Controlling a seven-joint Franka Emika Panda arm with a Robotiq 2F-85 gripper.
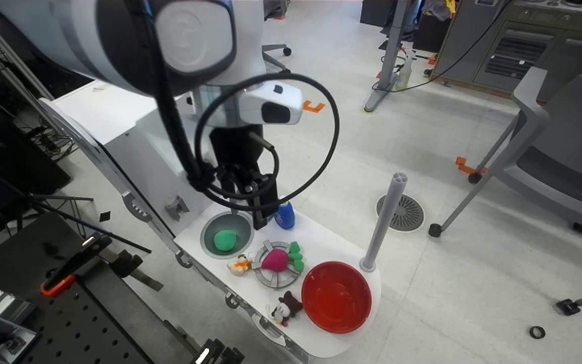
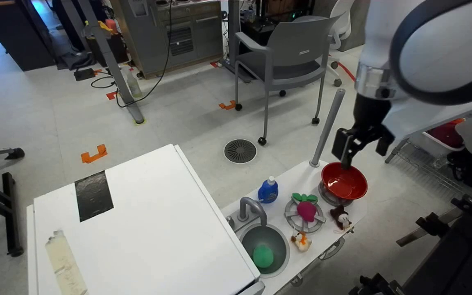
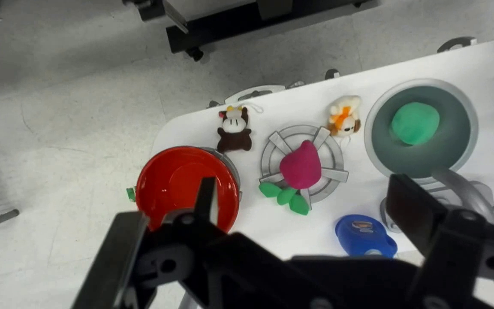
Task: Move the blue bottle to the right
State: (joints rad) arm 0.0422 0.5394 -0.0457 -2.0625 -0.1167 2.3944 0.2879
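Note:
The blue bottle [image 2: 268, 191] stands upright on the white counter, beside the grey faucet, with its white cap up. In an exterior view the bottle [image 1: 285, 216] is partly covered by the arm. In the wrist view the bottle [image 3: 360, 234] lies low between the spread fingers, nearer the right-hand finger, its lower part cut off by the gripper body. My gripper [image 3: 305, 189] is open and empty, above the counter and apart from the bottle. In an exterior view the gripper [image 2: 363, 151] appears in front of and above the red bowl [image 2: 344, 182]; it also shows in an exterior view [image 1: 261, 215].
A pink toy with green leaves [image 3: 302, 166] lies on a grey burner [image 3: 335, 174]. A sink [image 3: 465, 111] holds a green ball. Two small plush toys [image 3: 235, 131] [image 3: 344, 116] lie near the counter edge. A grey post [image 2: 328, 127] rises behind the red bowl. A white cabinet [image 2: 146, 229] adjoins the sink.

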